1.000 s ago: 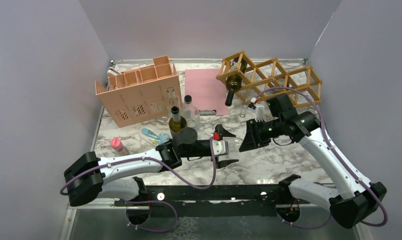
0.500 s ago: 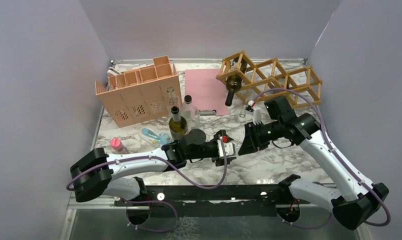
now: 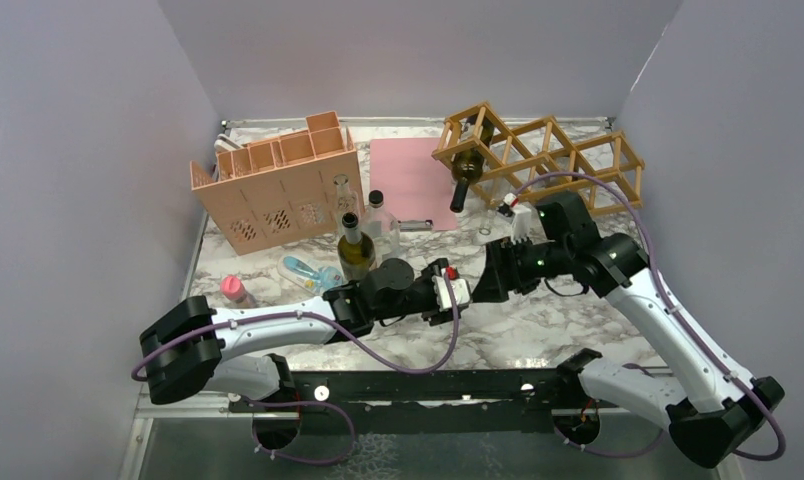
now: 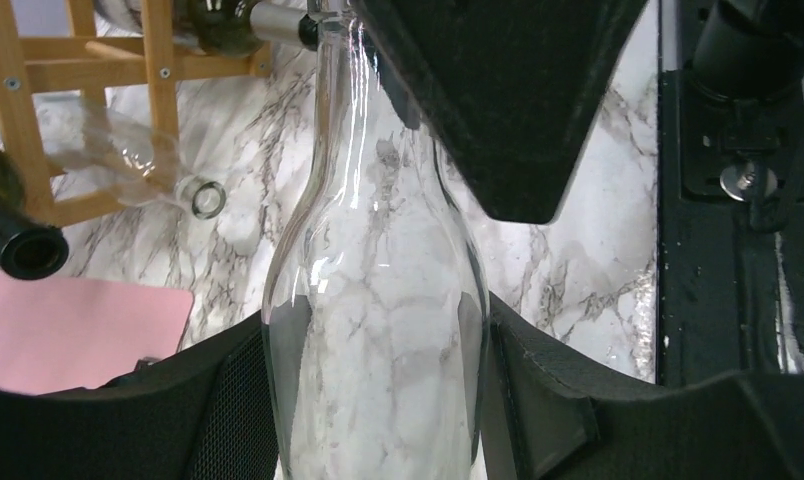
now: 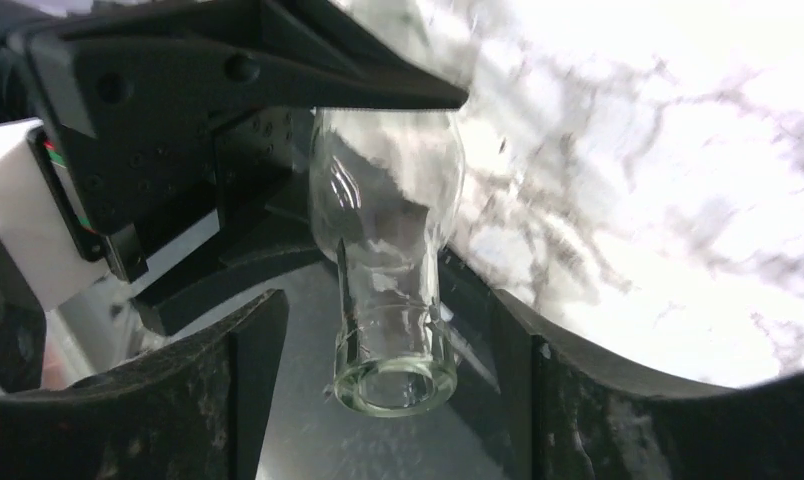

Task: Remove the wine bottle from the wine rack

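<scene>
The left arm (image 3: 268,325) reaches from the near-left corner to mid-table, the left gripper (image 3: 448,293) clamped on a clear bottle (image 4: 378,340). The right arm (image 3: 668,320) arches from the near-right corner, the right gripper (image 3: 486,277) pointing left, its jaws spread clear of the bottle's neck.

Marble table (image 3: 538,335): wine rack (image 3: 544,152), box (image 3: 278,200), mat (image 3: 410,180)

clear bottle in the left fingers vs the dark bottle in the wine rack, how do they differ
The clear bottle is see-through glass, while the dark bottle is opaque dark glass. The clear bottle is held in the left gripper, while the dark bottle lies in the wine rack's leftmost cell, neck poking out. Both have open mouths.
</scene>
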